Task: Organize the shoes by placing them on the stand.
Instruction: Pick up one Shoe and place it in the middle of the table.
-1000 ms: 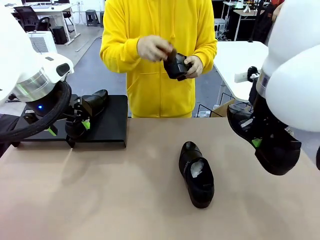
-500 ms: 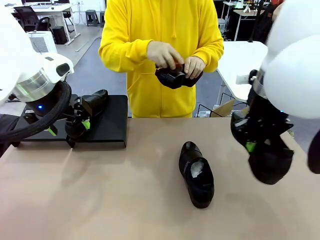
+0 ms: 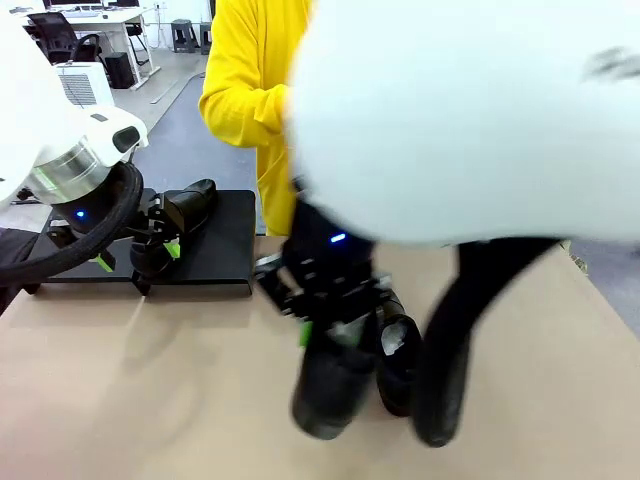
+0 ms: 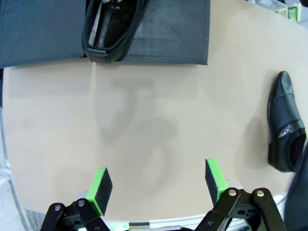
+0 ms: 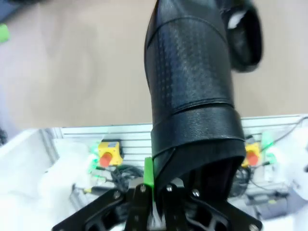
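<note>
Left tool (image 4: pixel 156 185): we see it open and empty, above the counter (image 4: pixel 144 120), in front of the stand (image 4: pixel 168 33);
Right tool (image 3: pixel 322 332): closed on the held shoe (image 5: pixel 192 96), which hangs over the middle of the counter;
Shoe on the stand (image 4: pixel 113 29): one end reaches the front edge;
Shoe on the counter (image 4: pixel 286 125): just beside the held shoe, white paper (image 3: pixel 393 340) inside.
</note>
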